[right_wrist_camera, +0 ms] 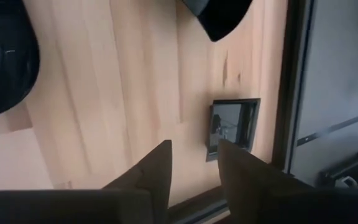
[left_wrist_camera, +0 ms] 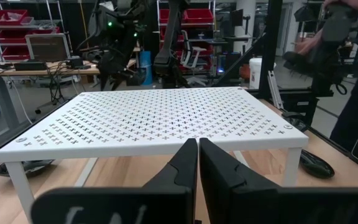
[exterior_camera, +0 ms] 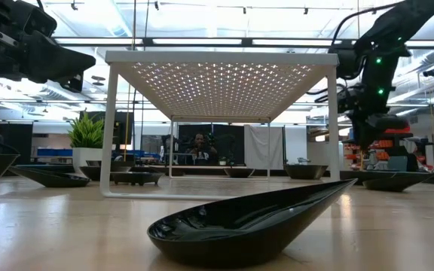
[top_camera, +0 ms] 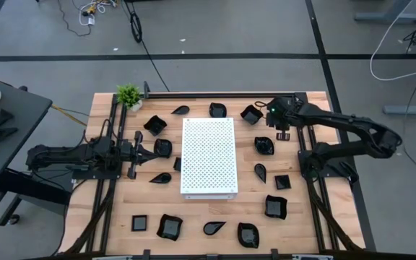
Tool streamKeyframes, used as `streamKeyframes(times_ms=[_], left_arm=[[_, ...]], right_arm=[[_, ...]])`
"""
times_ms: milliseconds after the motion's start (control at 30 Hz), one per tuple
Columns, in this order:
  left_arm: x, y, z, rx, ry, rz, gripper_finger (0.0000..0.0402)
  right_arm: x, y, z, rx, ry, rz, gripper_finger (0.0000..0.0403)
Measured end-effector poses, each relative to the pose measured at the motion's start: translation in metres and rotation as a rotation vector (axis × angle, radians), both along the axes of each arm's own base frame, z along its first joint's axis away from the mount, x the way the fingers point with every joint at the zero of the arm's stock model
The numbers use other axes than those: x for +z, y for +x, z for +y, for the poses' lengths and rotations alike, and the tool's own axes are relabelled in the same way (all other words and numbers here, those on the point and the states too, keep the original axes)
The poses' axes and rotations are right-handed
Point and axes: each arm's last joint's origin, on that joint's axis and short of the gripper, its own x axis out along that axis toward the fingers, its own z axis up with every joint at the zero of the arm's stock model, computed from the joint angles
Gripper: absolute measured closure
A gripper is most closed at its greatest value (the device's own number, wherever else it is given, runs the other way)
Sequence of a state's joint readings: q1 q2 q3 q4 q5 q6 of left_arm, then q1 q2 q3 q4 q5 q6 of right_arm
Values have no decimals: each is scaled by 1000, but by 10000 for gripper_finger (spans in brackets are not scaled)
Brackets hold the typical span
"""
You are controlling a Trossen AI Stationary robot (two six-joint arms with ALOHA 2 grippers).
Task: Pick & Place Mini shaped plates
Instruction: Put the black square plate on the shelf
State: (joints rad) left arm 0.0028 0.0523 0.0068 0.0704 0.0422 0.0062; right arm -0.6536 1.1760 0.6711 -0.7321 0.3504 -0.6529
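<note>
High view shows the wooden table [top_camera: 107, 217], the white perforated board [top_camera: 209, 157] at centre, and mini shaped plates [top_camera: 170, 227] scattered around it. Left gripper [top_camera: 149, 152], left of the board, is clenched, empty. Right wrist view alone shows the right gripper [right_wrist_camera: 193, 163] parted over a small square plate [right_wrist_camera: 232, 126] lying at the table's far-right edge.

A pale wooden slatted table [top_camera: 121, 209] stands on a grey concrete floor [top_camera: 215, 29] crossed by dark tape lines, loose cables trailing at twelve o'clock. Beyond, red storage bins [left_wrist_camera: 14, 25] fill shelving beneath long ceiling strip lights [exterior_camera: 202, 41].
</note>
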Motion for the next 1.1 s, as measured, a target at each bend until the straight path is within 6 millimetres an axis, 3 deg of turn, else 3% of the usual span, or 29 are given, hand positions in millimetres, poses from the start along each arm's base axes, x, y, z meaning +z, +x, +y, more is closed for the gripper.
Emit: streamKeyframes(times_ms=[533,800,1100], left_arm=[[0,0,0,0,0,0,381],[0,0,0,0,0,0,381],[0,0,0,0,0,0,381]], right_arm=[[-19,0,-30,-68,2,25,270],[-40,-8,-27,-9,-3,93,270],[-44,-8,-31,3,-77,64,270]])
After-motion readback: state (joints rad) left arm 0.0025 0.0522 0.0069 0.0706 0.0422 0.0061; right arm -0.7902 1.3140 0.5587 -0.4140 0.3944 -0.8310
